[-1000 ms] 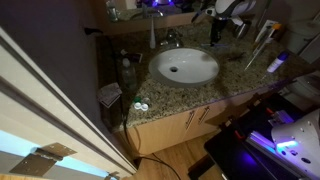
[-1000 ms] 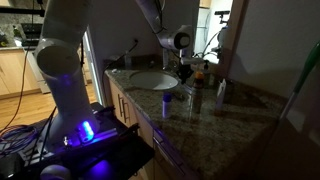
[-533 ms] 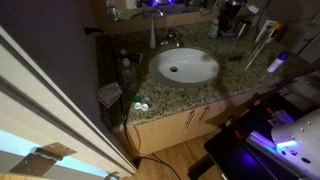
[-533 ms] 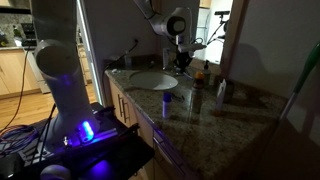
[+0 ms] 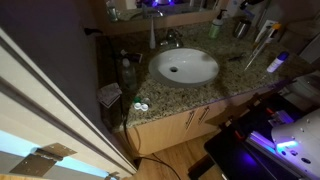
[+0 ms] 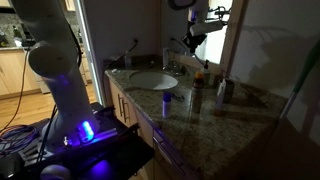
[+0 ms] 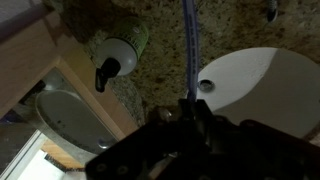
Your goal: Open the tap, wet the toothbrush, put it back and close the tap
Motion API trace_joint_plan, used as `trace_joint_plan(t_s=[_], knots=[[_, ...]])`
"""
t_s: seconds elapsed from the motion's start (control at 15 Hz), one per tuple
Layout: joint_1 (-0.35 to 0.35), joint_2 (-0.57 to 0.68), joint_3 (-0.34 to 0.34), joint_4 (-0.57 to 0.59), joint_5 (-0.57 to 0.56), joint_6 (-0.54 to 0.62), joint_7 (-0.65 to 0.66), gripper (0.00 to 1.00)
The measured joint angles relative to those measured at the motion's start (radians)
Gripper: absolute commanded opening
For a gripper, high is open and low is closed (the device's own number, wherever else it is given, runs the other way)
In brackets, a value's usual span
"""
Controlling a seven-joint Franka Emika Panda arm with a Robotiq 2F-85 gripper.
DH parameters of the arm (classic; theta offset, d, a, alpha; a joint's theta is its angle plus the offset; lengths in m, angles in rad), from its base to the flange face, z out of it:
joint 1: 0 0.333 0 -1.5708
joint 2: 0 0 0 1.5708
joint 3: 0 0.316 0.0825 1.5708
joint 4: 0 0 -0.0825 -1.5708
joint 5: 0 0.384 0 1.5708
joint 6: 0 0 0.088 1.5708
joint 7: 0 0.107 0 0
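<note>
Progress is judged to be in its early part. In the wrist view the dark two-finger pincer is seen closed tight on a thin blue toothbrush, whose handle runs straight out from between the fingers over the speckled granite countertop. The brush is thus already out of its resting place and is held up above the counter, to one side of the white oval basin and not over it. A green-labelled soap bottle with a black pump stands on the granite beside the brush in the wrist view.

The small chrome tap stands at the back rim of the basin, near a slim white bottle. No stream of water can be made out below its spout, and the lever is too small for its position to be read, so it cannot be told whether the tap has been opened.

The brush has not yet been wetted. Its return to its place and the closing of the tap are also judged to be left.
</note>
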Motion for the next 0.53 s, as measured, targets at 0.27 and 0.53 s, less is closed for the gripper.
trace_joint_plan(t_s=[0.27, 0.53], knots=[[0.058, 0.014, -0.065, 0.017, 0.073, -0.033, -0.003, 0.03], [0.048, 0.082, -0.167, 0.119, 0.342, -0.171, -0.108, 0.03]])
